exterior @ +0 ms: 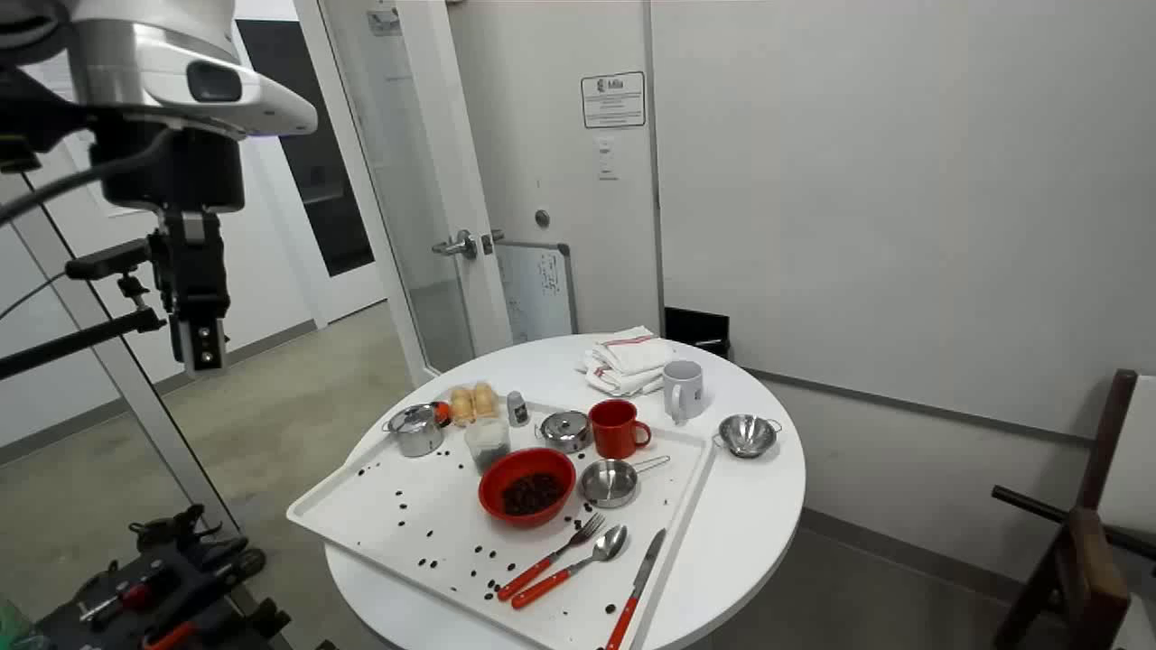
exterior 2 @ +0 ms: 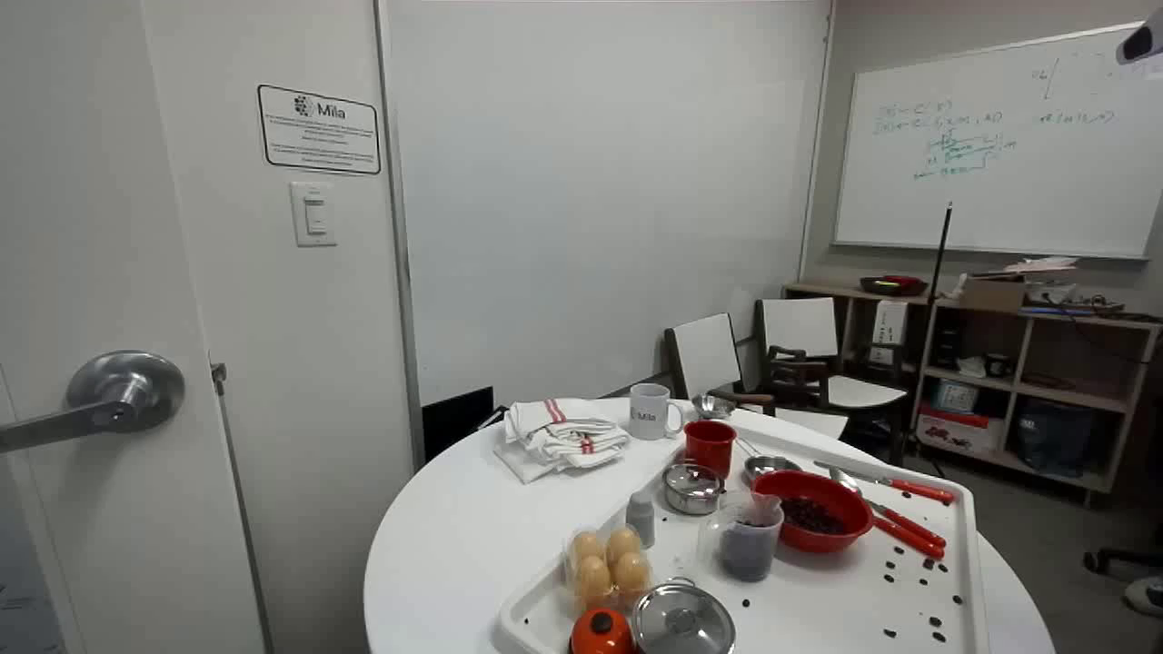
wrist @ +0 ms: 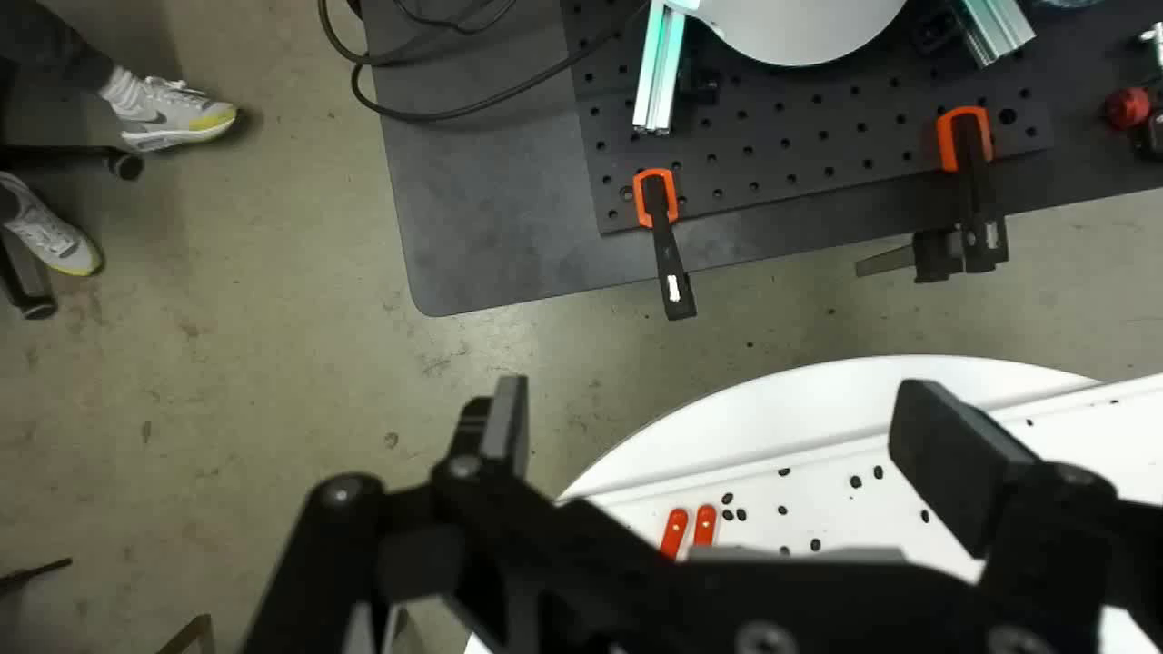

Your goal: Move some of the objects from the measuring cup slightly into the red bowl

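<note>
Folded towels (exterior 2: 565, 434) lie — red-striped — beside a mug (exterior 2: 647, 413).

the red bowl (exterior: 528, 519) is smooth and glossy and looks like plastic, the measuring cup (exterior 2: 768, 518) is see-through, slightly cloudy plastic, and the red cup (exterior: 614, 435) and grey mug (exterior 2: 649, 411) have a glazed sheen. bright polished metal shows on the lidded pots (exterior 2: 683, 622), the small pan (exterior: 609, 486), the strainer-like bowl (exterior: 748, 439) and the fork (exterior: 585, 533), spoon (exterior: 611, 542) and knife (exterior: 650, 560), whose red handles (exterior 2: 919, 491) look like smooth plastic. the towels (exterior 2: 563, 436) are folded cloth with a matt face, the tray (exterior: 366, 513) smooth and plastic-looking, the gripper (wrist: 722, 440) mostly matt black, the chair frame (exterior: 1095, 551) dark wood, and the floor (wrist: 273, 381) scuffed and concrete-like with a dull sheen.
</note>
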Available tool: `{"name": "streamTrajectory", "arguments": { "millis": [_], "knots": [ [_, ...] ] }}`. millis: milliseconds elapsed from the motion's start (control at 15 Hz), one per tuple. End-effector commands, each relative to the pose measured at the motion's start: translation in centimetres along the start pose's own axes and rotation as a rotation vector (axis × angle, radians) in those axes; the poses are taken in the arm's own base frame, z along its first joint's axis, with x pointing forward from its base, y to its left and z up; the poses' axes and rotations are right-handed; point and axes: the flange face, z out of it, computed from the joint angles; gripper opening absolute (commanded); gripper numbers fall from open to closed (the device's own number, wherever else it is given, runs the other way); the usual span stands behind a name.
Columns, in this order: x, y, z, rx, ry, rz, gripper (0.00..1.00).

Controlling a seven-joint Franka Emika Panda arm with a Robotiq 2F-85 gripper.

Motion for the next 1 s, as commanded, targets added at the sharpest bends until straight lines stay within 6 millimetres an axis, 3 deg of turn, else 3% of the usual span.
{"name": "streamTrajectory", "arguments": {
  "millis": [0,333,533,933],
  "knots": [
    [0.0,0.0,-0.1,0.0,-0.001,0.0,1.0],
    [0.0,0.0,-0.1,0.0,-0.001,0.0,1.0],
    [1.4,-1.6,-0.1,-0.057,0.018,0.18,1.0],
    [6.0,-10.6,0.6,-0.088,-0.004,0.483,1.0]
  ]
}}
